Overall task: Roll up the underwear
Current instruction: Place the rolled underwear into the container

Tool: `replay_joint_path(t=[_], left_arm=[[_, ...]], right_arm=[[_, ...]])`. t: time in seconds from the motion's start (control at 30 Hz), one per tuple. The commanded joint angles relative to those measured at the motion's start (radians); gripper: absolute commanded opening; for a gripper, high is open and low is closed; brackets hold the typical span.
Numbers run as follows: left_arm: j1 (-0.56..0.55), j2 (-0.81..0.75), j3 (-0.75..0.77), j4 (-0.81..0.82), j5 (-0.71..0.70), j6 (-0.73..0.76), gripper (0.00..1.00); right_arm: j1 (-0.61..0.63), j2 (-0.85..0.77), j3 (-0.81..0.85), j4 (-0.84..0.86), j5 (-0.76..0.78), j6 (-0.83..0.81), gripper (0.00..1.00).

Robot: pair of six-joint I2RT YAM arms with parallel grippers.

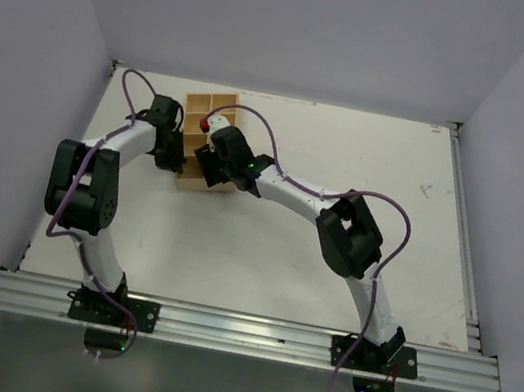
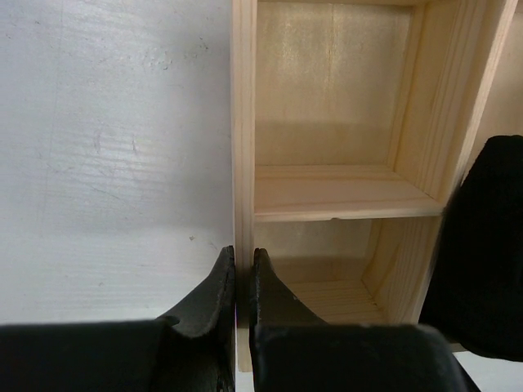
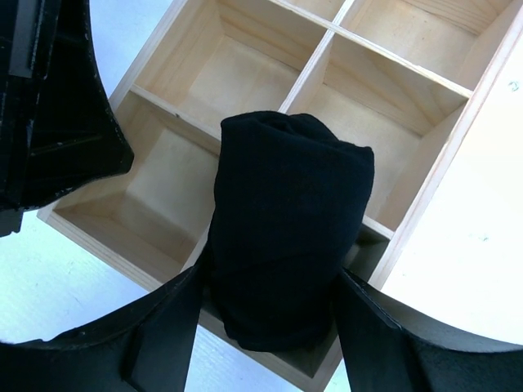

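**Insp:** Where is the underwear?
**Asst:** The underwear (image 3: 286, 229) is a tight black roll standing upright. Its lower end is down inside the wooden box (image 3: 433, 188), at the corner nearest the rt wrist cam. It covers a divider junction, so can't tell the exact cell.

**Insp:** Do the other views confirm that?
**Asst:** No. In the top view the rt wrist sits over that spot and the roll can't be made out. That view gives only the box on the white counter (image 1: 367, 174), w/ both arms converging on it. The left wrist view has a dark shape (image 2: 482, 253) at its rt edge, beside a box wall. Can't tell if it is fabric or hardware.

**Insp:** Where is the roll relative to the right tool?
**Asst:** The roll stands directly between the fingers of the right tool (image 3: 270, 278), one finger each side. It extends well past the tips.

**Insp:** State of the right tool?
**Asst:** The fingers are spread wide. Their inner edges appear to lie against the roll's sides. Can't tell whether they press it or merely flank it.

**Insp:** And the left tool?
**Asst:** The left tool (image 2: 243, 273) is pressed nearly together, pinching the box's outer side wall. One finger is outside over the counter, the other inside a cell. Only the left wrist view shows this grip. From the top, the tool merely sits at the box's left edge.
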Motion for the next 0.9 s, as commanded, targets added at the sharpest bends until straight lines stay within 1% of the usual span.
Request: replay_joint_path(t=[0.0, 0.13, 0.23, 0.37, 0.53, 0.57, 0.6, 0.7, 0.73, 0.8, 0.87], left_arm=[[0.011, 0.035, 0.019, -0.047, -0.042, -0.034, 0.00], [0.012, 0.049, 0.036, -0.056, -0.053, -0.029, 0.00], [0.011, 0.053, 0.048, -0.056, -0.054, -0.026, 0.00], [0.011, 0.058, 0.052, -0.058, -0.054, -0.026, 0.00], [0.011, 0.059, 0.050, -0.058, -0.054, -0.020, 0.00], [0.011, 0.059, 0.052, -0.061, -0.054, -0.017, 0.00], [0.011, 0.061, 0.053, -0.059, -0.054, -0.017, 0.00], [0.011, 0.064, 0.058, -0.066, -0.054, -0.015, 0.00], [0.011, 0.065, 0.059, -0.066, -0.054, -0.012, 0.00], [0.011, 0.067, 0.062, -0.067, -0.054, -0.011, 0.00], [0.012, 0.067, 0.065, -0.067, -0.080, -0.011, 0.00]], right_arm=[[0.000, -0.049, 0.029, -0.079, 0.017, 0.024, 0.68], [0.000, -0.051, 0.037, -0.075, 0.012, 0.025, 0.70], [0.000, -0.055, 0.034, -0.068, 0.014, 0.027, 0.73], [-0.002, -0.066, 0.020, -0.028, 0.009, 0.028, 0.75], [0.000, -0.048, 0.069, -0.040, 0.041, 0.025, 0.77], [0.000, -0.037, 0.078, -0.051, 0.047, 0.025, 0.79], [0.000, -0.035, 0.087, -0.054, 0.061, 0.024, 0.80], [-0.002, -0.038, 0.089, -0.048, 0.075, 0.024, 0.81], [0.000, -0.042, 0.087, -0.040, 0.078, 0.024, 0.84], [-0.002, -0.048, 0.087, -0.033, 0.084, 0.025, 0.86], [0.000, -0.046, 0.095, -0.037, 0.095, 0.022, 0.86]])
